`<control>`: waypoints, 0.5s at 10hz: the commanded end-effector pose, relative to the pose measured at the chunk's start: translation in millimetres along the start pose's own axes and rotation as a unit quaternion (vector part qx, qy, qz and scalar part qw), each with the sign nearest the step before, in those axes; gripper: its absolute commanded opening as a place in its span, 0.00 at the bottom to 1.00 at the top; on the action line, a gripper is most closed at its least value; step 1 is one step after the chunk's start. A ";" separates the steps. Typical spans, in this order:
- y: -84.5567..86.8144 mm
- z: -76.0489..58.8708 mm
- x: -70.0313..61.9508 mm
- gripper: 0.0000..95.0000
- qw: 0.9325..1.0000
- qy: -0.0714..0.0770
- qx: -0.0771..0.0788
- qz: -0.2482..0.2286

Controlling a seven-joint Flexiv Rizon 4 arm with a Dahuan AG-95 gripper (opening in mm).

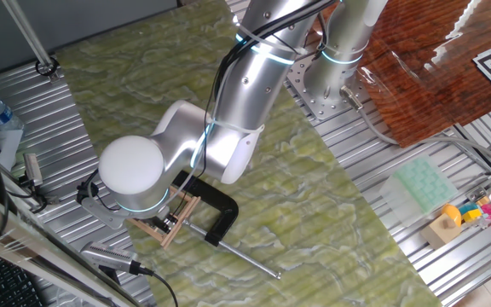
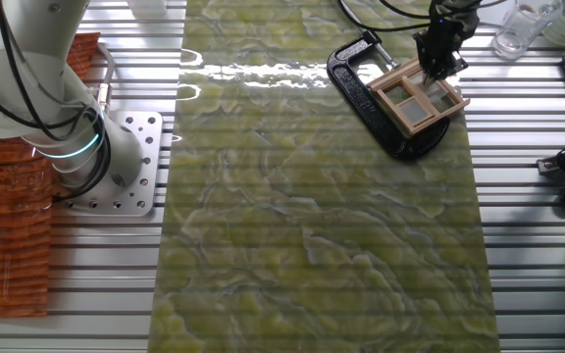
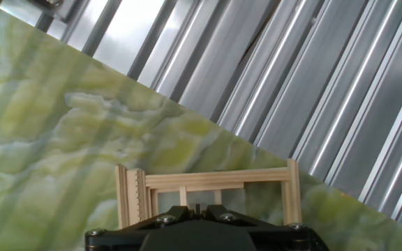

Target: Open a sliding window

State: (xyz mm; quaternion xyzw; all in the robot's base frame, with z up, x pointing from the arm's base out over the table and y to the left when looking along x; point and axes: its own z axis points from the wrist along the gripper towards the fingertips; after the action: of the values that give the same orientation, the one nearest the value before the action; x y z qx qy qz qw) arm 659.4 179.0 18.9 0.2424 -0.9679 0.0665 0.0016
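- The gripper (image 2: 437, 67) sits directly above the sliding window (image 2: 419, 96), its tip down at the frame's upper rail; in the hand view the black gripper body (image 3: 204, 233) hides the fingertips, so how far the fingers are spread, or whether they pinch anything, cannot be told.
- The sliding window stands as a light-wood frame with greyish panes and a wooden cross, held in the black C-clamp (image 2: 371, 93) that wraps its lower side.
- The clamp's steel screw rod (image 1: 247, 257) juts away from the window across the green marbled mat (image 2: 312, 226).
- Beyond the window, past the mat's edge, lies the ribbed metal tabletop (image 3: 313, 84).
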 end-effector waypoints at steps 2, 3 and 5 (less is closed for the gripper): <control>2.1 -1.0 0.2 0.00 1.000 0.001 0.000 -0.001; 3.1 -0.9 0.0 0.00 1.000 0.000 -0.001 0.000; 5.8 -0.4 -0.3 0.00 1.000 0.000 -0.001 0.003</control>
State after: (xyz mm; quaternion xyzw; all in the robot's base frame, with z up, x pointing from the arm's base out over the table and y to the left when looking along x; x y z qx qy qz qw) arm 656.1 185.7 18.5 0.2394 -0.9687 0.0657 0.0020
